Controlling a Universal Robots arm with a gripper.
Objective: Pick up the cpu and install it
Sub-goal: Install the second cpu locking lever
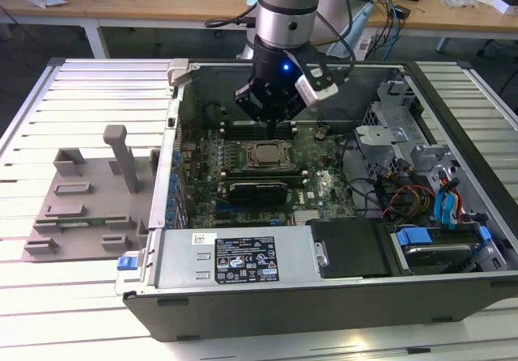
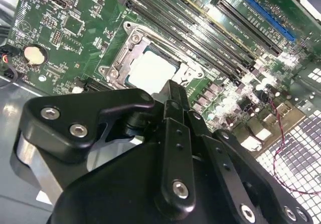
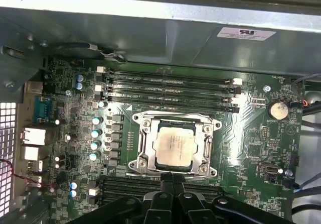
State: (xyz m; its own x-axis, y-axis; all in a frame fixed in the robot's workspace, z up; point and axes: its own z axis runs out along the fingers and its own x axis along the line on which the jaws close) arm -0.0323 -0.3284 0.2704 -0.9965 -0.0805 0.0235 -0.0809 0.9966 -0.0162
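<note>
The cpu (image 3: 174, 144), a pale silver square chip, lies flat inside the metal socket frame (image 3: 142, 138) on the green motherboard (image 3: 251, 138). It also shows in the second wrist view as the cpu (image 2: 150, 71) and in the exterior view as the cpu (image 1: 267, 154). My gripper (image 3: 173, 180) hovers just above the socket's edge, its black fingers pressed together with nothing between them. In the exterior view the gripper (image 1: 275, 124) hangs inside the open computer case, a little behind the socket. In the second wrist view the gripper (image 2: 173, 91) tip points at the chip's edge.
Memory slots (image 3: 165, 88) run beside the socket. A long black expansion card (image 1: 257, 189) lies in front of it. Drive bays and cables (image 1: 437, 231) crowd the case at the exterior view's right. A grey plastic fixture (image 1: 89, 199) sits outside the case at the exterior view's left.
</note>
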